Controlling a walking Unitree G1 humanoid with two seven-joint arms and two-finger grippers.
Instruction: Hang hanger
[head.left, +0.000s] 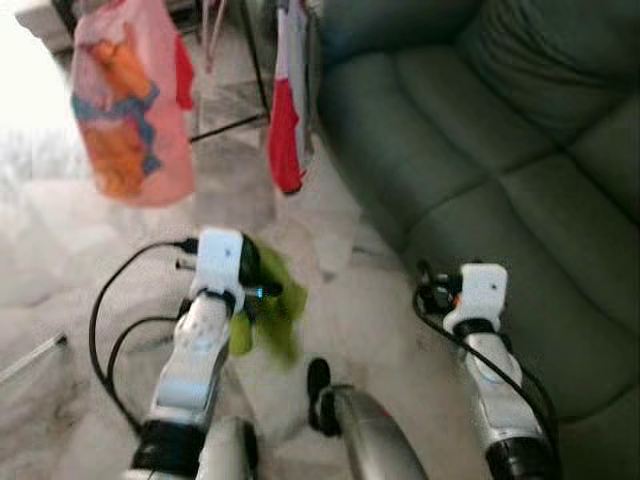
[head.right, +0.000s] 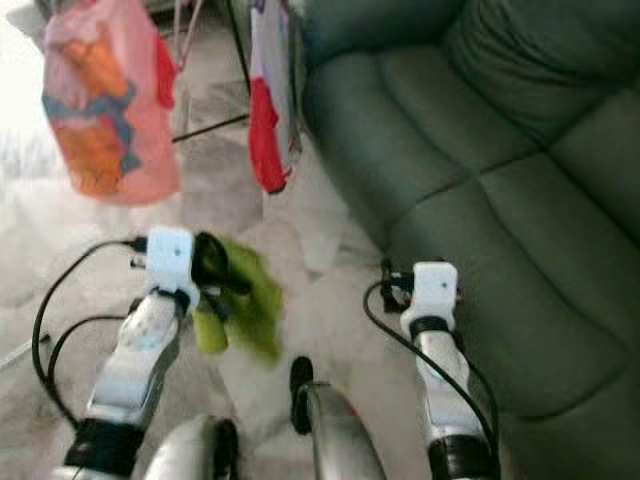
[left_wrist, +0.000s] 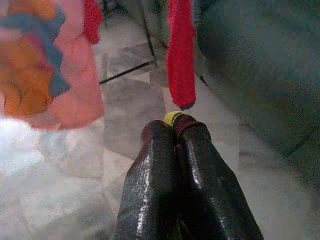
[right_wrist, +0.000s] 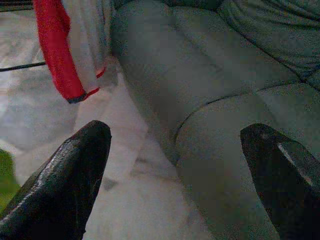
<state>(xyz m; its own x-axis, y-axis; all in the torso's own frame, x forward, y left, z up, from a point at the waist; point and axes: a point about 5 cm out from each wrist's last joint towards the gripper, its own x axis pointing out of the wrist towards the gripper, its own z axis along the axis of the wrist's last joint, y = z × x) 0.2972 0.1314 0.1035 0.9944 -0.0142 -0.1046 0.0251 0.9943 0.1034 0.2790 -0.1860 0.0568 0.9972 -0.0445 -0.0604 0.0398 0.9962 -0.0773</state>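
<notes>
Above marble floor (head.left: 60, 250): left pincer (left_wrist: 172, 122) clamps green garment (head.left: 272, 305).

pale marble-tiled floor (head.left: 60, 250), dark green sofa (head.left: 500, 150) on the right, bright light at far left

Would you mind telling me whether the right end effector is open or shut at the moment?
Open. In the right wrist view the right end effector has its two black fingers spread wide apart, with the green sofa visible between them.
</notes>
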